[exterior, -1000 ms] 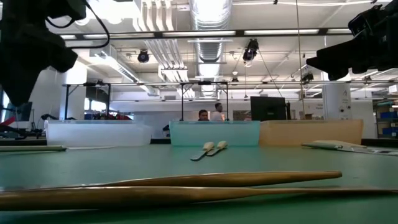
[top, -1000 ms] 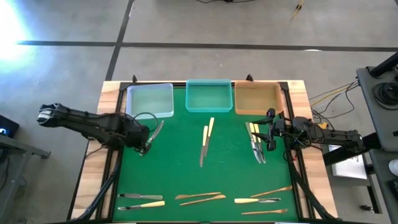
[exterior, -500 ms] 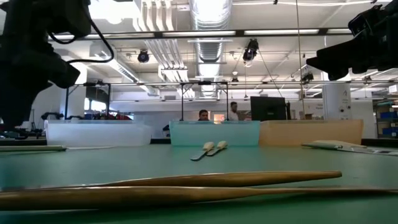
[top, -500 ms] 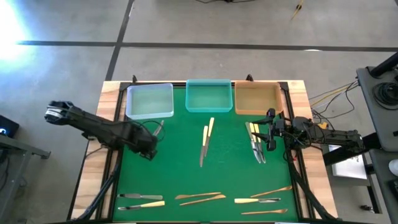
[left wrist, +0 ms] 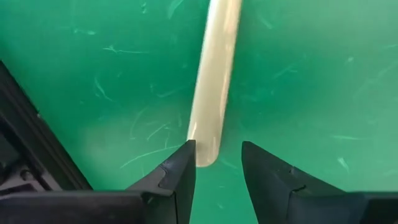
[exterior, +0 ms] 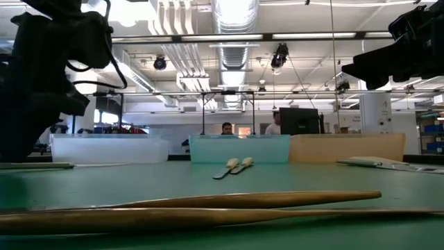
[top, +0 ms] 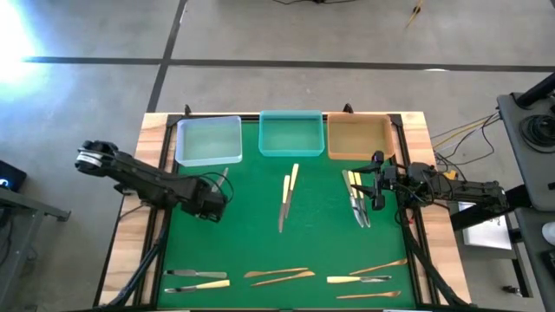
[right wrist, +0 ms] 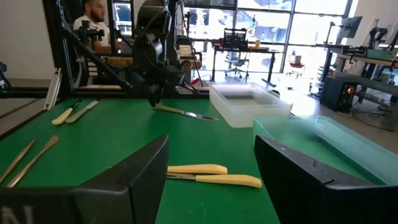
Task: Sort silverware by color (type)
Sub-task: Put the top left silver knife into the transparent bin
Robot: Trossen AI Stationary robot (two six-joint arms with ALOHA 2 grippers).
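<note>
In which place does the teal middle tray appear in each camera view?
High view: the teal tray is at top centre, between the clear tray and the tan tray.
Low view: centre, at the far edge of the mat.
Left wrist view: not in it.
Right wrist view: right side, close.
Shared landmark: the clear tray beside it.

Three trays stand in a row along the far edge of the counter [top: 260,234]: left tray [top: 208,140], middle tray [top: 291,133], right tray [top: 357,136]. The silverware lies in groups: a pair [top: 287,198] before the middle tray, a cluster [top: 357,201] before the right tray, a row [top: 286,276] along the near edge. One utensil [top: 223,177] lies before the left tray, beside the left end effector [top: 211,206]; the right end effector [top: 378,180] sits just right of the cluster.
</note>
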